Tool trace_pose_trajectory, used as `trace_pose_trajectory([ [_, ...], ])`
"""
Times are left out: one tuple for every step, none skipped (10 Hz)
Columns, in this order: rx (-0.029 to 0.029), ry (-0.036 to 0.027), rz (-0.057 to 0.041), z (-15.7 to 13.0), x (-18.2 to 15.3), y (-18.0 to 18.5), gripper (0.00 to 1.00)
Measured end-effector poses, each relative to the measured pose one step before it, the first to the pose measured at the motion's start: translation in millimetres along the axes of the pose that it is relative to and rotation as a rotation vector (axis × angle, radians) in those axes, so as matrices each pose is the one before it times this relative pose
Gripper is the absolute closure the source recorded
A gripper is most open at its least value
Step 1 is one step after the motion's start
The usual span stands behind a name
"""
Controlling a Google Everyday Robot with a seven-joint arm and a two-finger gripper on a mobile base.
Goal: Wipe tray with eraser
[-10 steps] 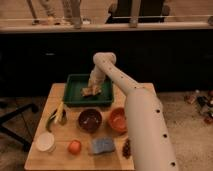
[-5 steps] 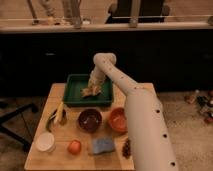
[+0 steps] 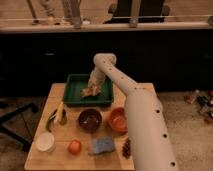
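The dark green tray (image 3: 75,95) sits at the back of the wooden table. My white arm reaches over it from the right, and my gripper (image 3: 90,90) is down inside the tray near its middle. A small tan-brown eraser (image 3: 87,92) lies at the gripper's tip on the tray floor. The gripper hides part of it, and I cannot tell how it is held.
In front of the tray stand a dark red bowl (image 3: 90,120) and an orange bowl (image 3: 118,120). A blue-grey sponge pad (image 3: 103,146), an orange fruit (image 3: 74,146), a white cup (image 3: 45,142) and a banana (image 3: 58,115) lie on the wooden table (image 3: 55,162). An office chair (image 3: 12,125) stands left.
The gripper and the eraser have stayed in place within the tray. Nothing has moved.
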Motion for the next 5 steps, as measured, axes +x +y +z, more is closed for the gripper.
trace_pose_trajectory([
  [0.00080, 0.01228, 0.00364, -2.18, 0.82, -0.53, 1.00],
  [-0.00251, 0.01367, 0.00126, -0.64, -0.08, -1.21, 1.00],
  [-0.00470, 0.01397, 0.00070, 1.64, -0.76, -1.43, 1.00],
  [-0.00289, 0.01024, -0.00097, 1.47, -0.87, -1.30, 1.00],
  [-0.00328, 0.01221, 0.00126, 2.07, 0.77, -0.17, 1.00],
])
